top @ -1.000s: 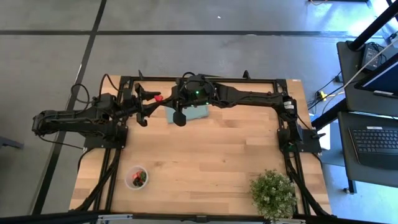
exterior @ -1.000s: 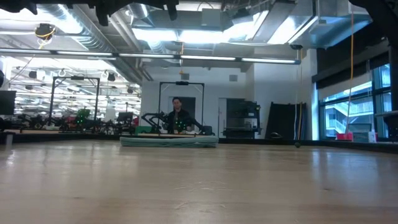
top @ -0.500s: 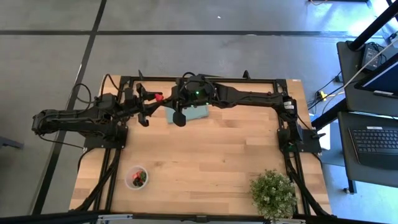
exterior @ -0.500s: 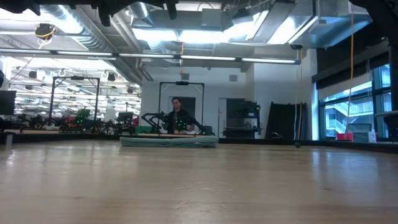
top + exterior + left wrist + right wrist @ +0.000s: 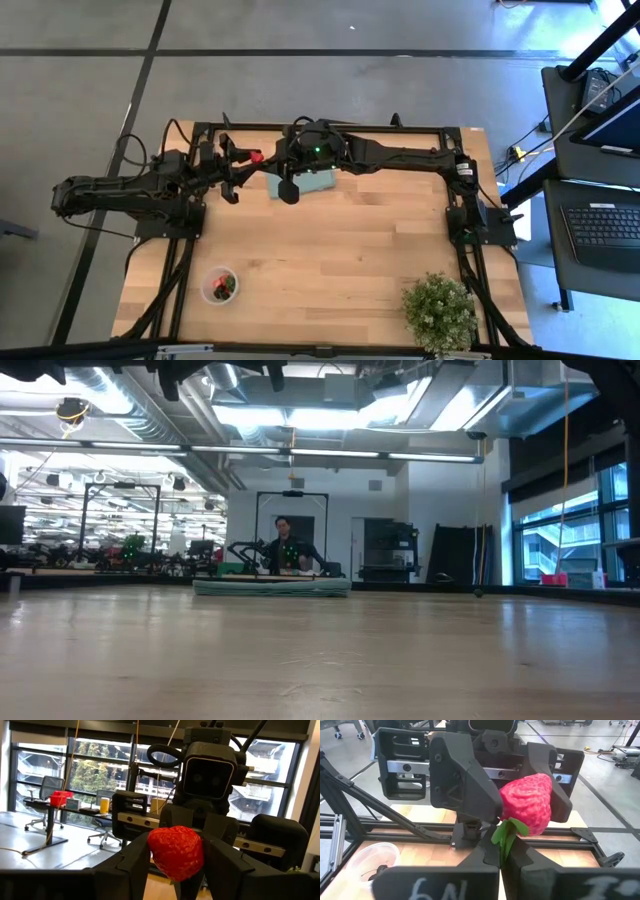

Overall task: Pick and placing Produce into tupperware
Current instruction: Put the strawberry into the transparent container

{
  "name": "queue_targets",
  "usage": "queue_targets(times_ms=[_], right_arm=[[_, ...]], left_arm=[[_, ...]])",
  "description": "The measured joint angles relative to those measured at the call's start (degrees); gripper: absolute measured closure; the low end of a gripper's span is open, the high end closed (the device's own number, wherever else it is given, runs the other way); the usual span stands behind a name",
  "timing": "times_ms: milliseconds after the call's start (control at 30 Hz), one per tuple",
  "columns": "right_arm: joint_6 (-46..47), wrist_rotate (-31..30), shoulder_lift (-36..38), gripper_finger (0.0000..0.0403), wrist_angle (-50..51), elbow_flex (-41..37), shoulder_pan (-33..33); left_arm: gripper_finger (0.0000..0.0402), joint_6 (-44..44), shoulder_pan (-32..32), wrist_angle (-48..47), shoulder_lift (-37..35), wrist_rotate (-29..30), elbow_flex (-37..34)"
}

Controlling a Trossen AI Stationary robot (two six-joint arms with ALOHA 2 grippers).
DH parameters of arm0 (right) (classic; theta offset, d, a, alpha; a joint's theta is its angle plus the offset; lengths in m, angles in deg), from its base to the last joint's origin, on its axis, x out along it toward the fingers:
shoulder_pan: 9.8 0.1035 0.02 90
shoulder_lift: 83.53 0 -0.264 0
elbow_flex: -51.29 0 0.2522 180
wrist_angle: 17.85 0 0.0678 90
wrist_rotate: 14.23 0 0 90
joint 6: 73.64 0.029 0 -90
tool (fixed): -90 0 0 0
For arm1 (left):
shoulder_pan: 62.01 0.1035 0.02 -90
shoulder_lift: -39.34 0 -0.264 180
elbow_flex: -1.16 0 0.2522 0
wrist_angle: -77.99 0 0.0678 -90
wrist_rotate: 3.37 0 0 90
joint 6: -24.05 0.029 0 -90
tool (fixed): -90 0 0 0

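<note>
A red strawberry [image 5: 255, 157], one piece of the produce, hangs high over the table's far left between my two grippers. My left gripper [image 5: 248, 160] comes at it from the left, its fingers on either side of the berry [image 5: 175, 851]. My right gripper [image 5: 268, 160] reaches in from the right and is shut on the berry's green leaves [image 5: 506, 834]. The tupperware [image 5: 220, 285], a round clear cup holding red and dark pieces, stands on the table near the front left; the right wrist view also shows the tupperware [image 5: 372, 861]. My left gripper has the strawberry's red body [image 5: 159, 851] between its two fingers [image 5: 134, 865], one on each flank, with no gap showing. The fingers come about level from the table's left. The berry is clear of the table. My right gripper pinches the green leaves at the strawberry's stem end [image 5: 503, 845] between its shut fingers [image 5: 520, 865]. It comes about level from the table's right. The red body stands just past the fingertips, well above the table.
A flat teal-blue rectangle [image 5: 312, 183] lies on the table below my right gripper, seen edge-on in the low view as a thin slab [image 5: 270, 587]. A bushy potted plant [image 5: 440, 312] stands at the front right. Black frame rails [image 5: 330, 128] run along the far edge.
</note>
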Motion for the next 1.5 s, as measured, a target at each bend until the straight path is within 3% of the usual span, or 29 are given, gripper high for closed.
queue_targets(times_ms=[367, 800, 1033, 1233, 1500], right_arm=[[0.63, -0.01, -0.01, 0.0403, 0.68, 0.07, 0.01], [0.98, -0.01, 0.01, 0.0396, 0.68, 0.07, 0.01], [0.83, 0.62, 0.01, 0.0351, 1.09, 0.07, 0.01], [1.84, 1.1, 0.01, 0.0286, 2.78, 0.07, 0.01], [2.37, 1.04, 0.01, 0.0209, 28.85, 0.07, -1.9]], left_arm=[[0.0273, 0.6, 0.0, -0.03, 0.02, -0.14, 0.0], [0.0273, 1.73, 0.0, 0.38, -0.15, -0.37, 0.0], [0.0263, 1.75, 0.0, 1.14, -0.2, -1.23, 0.0], [0.0271, 1.75, -0.01, 1.02, -0.53, -1.97, 0.02], [0.0261, -2.99, -0.02, -5.96, -3.58, -8.88, 0.09]])
